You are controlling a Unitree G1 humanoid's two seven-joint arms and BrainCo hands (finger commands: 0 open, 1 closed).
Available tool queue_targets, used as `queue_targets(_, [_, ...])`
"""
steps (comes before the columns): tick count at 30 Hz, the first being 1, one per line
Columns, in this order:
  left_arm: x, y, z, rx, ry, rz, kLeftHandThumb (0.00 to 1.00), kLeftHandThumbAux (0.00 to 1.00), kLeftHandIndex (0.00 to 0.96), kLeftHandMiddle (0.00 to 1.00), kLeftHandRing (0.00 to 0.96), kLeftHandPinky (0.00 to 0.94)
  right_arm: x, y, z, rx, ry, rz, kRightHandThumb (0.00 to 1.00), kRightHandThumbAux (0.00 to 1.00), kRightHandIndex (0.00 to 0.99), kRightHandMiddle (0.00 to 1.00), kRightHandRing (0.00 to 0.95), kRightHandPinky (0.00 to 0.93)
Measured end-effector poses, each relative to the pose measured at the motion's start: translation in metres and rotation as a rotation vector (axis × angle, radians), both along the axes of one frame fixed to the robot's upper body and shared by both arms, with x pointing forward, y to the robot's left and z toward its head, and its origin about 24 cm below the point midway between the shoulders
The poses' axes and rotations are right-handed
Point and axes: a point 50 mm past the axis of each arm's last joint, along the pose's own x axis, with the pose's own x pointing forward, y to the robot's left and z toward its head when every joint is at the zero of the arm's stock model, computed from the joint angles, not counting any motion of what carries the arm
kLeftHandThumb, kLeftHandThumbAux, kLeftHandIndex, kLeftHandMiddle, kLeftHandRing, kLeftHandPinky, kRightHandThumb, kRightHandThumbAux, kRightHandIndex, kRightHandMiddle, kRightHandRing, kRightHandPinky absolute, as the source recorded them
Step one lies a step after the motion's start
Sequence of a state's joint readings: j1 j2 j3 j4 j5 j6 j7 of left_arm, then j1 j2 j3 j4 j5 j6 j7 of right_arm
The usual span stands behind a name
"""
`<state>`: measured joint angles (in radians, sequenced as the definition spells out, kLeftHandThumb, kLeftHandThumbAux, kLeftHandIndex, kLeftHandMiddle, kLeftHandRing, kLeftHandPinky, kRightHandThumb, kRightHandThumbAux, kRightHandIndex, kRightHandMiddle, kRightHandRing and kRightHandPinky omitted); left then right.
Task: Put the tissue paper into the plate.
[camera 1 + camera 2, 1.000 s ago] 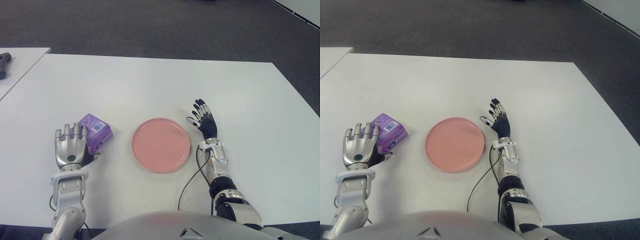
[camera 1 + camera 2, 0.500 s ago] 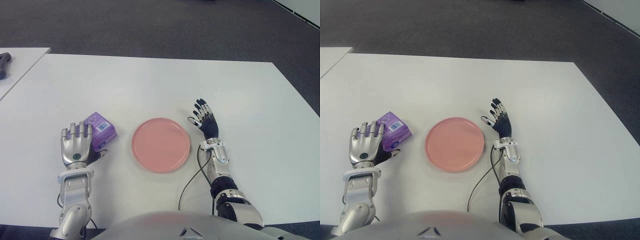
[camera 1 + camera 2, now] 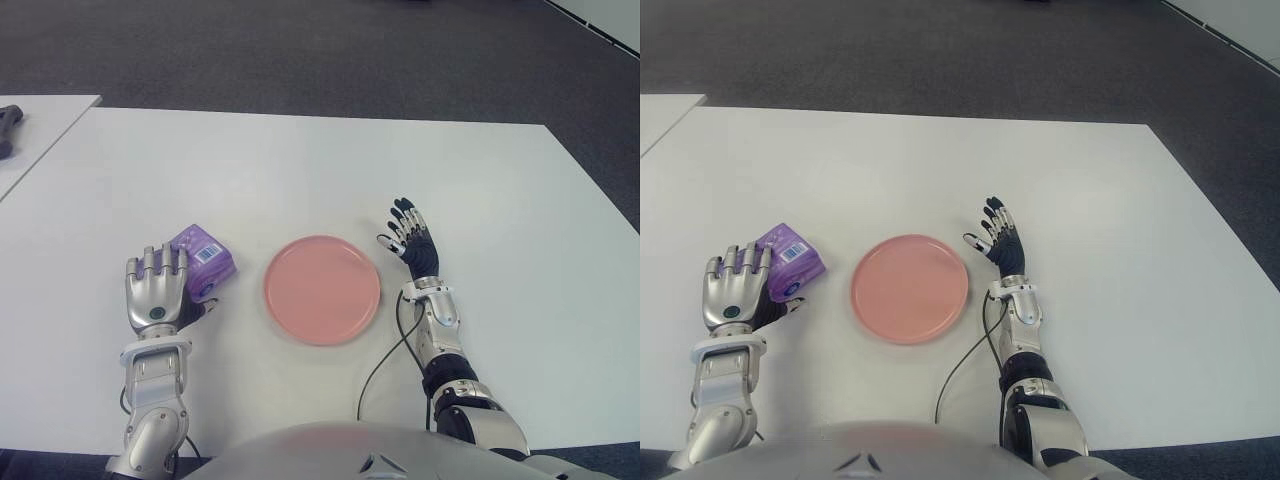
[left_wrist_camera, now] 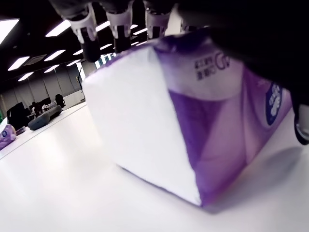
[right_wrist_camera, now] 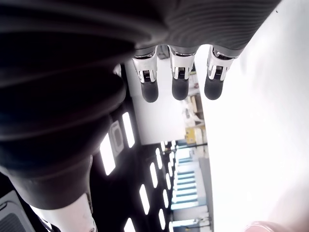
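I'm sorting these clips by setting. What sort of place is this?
Probably an office or lab room: a plain white table, dark grey carpet beyond it, and rows of ceiling light panels in the left wrist view.

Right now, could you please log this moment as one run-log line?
left hand: on tissue pack | right hand: open, right of plate | plate: empty

The left hand [image 3: 155, 293] is held palm-down near the front-left part of the table [image 3: 300, 170], its forearm reaching in from the front edge; its fingers [image 4: 82, 26] are open and straight against the tissue pack [image 3: 201, 262] and the pack is not gripped, resting on the tabletop; the right hand [image 3: 410, 240] is shown right of the table's middle, forearm also reaching in from the front edge, fingers [image 5: 179, 79] extended and spread, nothing held
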<state>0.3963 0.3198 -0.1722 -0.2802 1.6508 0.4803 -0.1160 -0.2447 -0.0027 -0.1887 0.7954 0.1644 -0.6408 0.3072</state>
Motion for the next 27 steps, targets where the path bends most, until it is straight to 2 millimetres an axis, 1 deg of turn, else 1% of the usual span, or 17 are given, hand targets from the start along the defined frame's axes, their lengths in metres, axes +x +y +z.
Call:
queue_targets(14, [0.001, 0.0, -0.001, -0.031, -0.004, -0.007, 0.046, 0.357, 0.0, 0.0, 0.0, 0.0, -0.002, -0.004, 0.001, -0.001, -0.006, -0.003, 0.033, 0.833, 0.046, 0.019, 0.013, 0.071])
queue_targets(18, [0.005, 0.0, -0.01, -0.027, -0.019, -0.042, 0.05, 0.376, 0.0, 0.0, 0.0, 0.0, -0.002, -0.004, 0.0, 0.0, 0.0, -0.004, 0.033, 0.833, 0.046, 0.019, 0.013, 0.071])
queue_targets(21, [0.008, -0.002, -0.013, -0.018, -0.029, -0.064, 0.044, 0.386, 0.0, 0.0, 0.0, 0.0, -0.003, -0.005, 0.0, -0.001, 0.004, -0.004, 0.033, 0.833, 0.046, 0.019, 0.013, 0.071])
queue_targets(27, [0.011, -0.005, -0.019, -0.006, -0.044, -0.092, 0.039, 0.37, 0.0, 0.0, 0.0, 0.0, -0.003, -0.006, 0.0, -0.002, 0.003, -0.006, 0.033, 0.833, 0.046, 0.019, 0.013, 0.071])
